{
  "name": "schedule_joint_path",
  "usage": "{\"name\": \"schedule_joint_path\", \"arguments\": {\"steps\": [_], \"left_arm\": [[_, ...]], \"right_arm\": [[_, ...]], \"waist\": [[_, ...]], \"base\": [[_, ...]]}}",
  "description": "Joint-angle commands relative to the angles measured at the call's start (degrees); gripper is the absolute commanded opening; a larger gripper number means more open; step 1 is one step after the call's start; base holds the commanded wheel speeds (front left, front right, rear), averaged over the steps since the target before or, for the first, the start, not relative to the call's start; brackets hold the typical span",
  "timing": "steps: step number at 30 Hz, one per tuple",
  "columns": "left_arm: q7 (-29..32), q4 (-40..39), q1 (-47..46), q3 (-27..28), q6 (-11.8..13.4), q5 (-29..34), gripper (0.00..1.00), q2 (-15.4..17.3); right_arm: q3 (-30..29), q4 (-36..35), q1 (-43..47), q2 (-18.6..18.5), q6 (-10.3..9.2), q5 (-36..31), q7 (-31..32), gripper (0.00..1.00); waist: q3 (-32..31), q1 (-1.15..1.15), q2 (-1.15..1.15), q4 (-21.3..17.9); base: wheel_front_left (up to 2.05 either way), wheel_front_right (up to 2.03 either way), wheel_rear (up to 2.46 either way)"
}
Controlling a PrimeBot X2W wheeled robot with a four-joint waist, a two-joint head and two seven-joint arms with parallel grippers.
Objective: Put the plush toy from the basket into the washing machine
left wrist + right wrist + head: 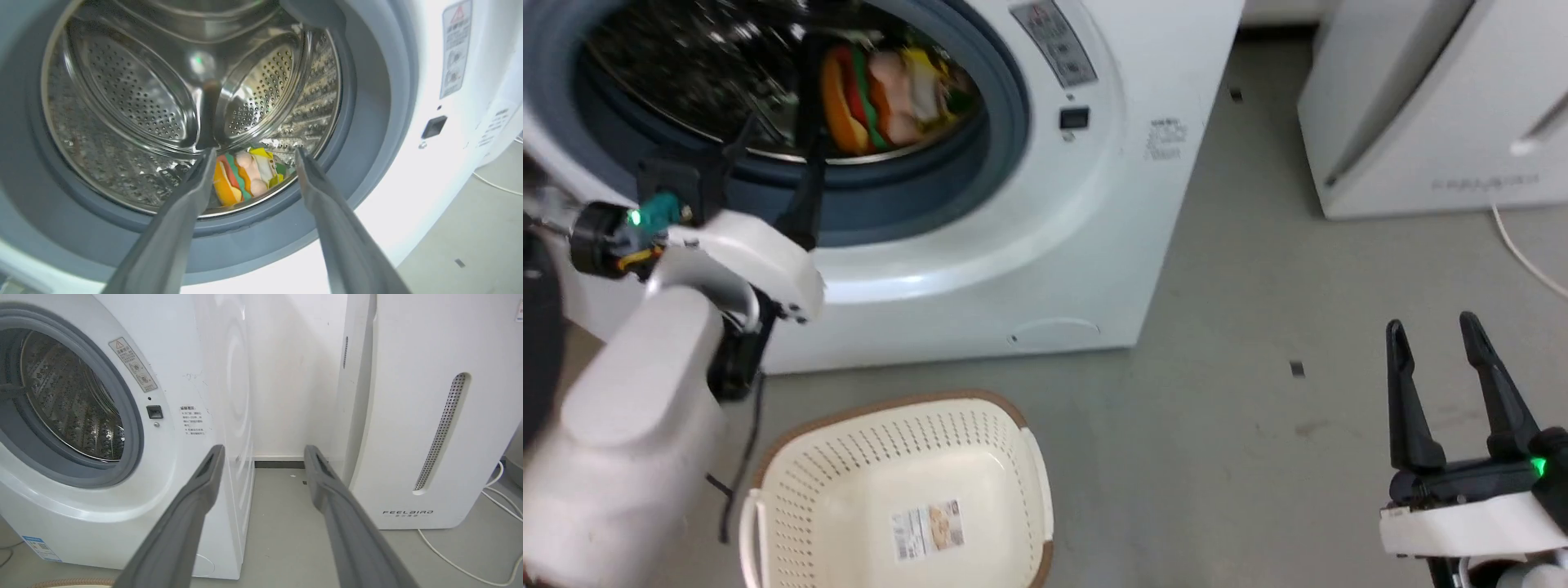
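The robot's left gripper (255,153) points into the mouth of the washing machine (1094,245) with its two long dark fingers spread wide and nothing between them. In the gap between the fingers, as the left wrist view frames it, the plush toy (245,175) lies on its side. It rests low in the shiny perforated steel drum (135,94), just behind the grey rubber rim (367,122) of the porthole. Whether a fingertip brushes the burger-shaped toy cannot be told. Off to the robot's right, the right gripper (1432,322) hangs above the floor with its fingers likewise parted and holding nothing, well apart from the machine. The basket (890,408) stands on the floor in front of the washer's white face, its perforated cream walls and brown rim turned up to the head camera, with a printed label (929,529) on its bottom. The floor (1241,408) is smooth grey and lightly scuffed, with a few small dark marks. Beside the washer, across a narrow gap that runs back to a white wall (294,375) with a dark baseboard (280,464), stands a white FEELBIRD appliance (408,457) with a perforated slot in its front. A white cable (461,567) trails across the floor at its foot.
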Motion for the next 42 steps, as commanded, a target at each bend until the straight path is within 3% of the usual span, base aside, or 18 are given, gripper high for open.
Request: {"name": "schedule_joint_path", "arguments": {"steps": [1, 7, 12, 25, 39, 40, 42], "left_arm": [[-0.3, -1.7, 2.0, 0.9, 0.8, 0.4, 1.00, -0.1], [-0.3, -20.1, 19.6, 10.2, 9.2, 4.0, 1.00, -0.4], [-0.3, -28.6, 31.8, 15.0, 12.5, 7.0, 1.00, -1.8], [-0.3, -32.1, 47.6, 20.9, 11.1, 14.8, 1.00, -10.1], [-0.3, -33.0, 53.8, 24.9, 7.8, 23.0, 1.00, -15.4], [-0.1, -32.8, 53.0, 25.0, 7.8, 22.9, 0.00, -15.5], [0.0, -32.8, 53.0, 25.1, 7.7, 23.0, 0.00, -15.6]], "right_arm": [[-0.1, -0.2, 0.6, 0.0, -0.05, -0.4, -0.3, 1.00], [0.2, -0.9, 2.3, 0.0, -0.05, -0.6, -0.3, 1.00], [0.7, -1.1, 3.5, 0.0, -0.05, -0.4, -0.3, 1.00], [2.8, 0.1, 7.6, 0.0, -0.05, 0.3, -0.3, 1.00], [3.8, 2.4, 9.2, 0.0, -0.05, 0.9, -0.3, 1.00], [3.8, 2.2, 8.6, 0.0, 0.00, 0.8, 0.0, 0.00], [3.8, 2.2, 8.6, 0.0, 0.00, 0.8, 0.0, 0.00]], "waist": [[-4.3, 0.01, 0.00, 3.1], [-7.5, 0.01, 0.00, 3.9], [-9.1, 0.01, 0.00, 4.2], [-12.2, 0.01, 0.00, 5.2], [-13.4, 0.01, 0.00, 5.6], [-13.4, 0.01, 0.00, 5.6], [-13.4, 0.01, 0.00, 5.6]], "base": [[0.00, 0.00, 0.00], [0.00, 0.00, 0.00], [0.00, 0.00, 0.00], [0.00, 0.00, 0.00], [0.00, 0.00, 0.00], [0.00, 0.00, 0.00], [0.00, 0.00, 0.00]]}}
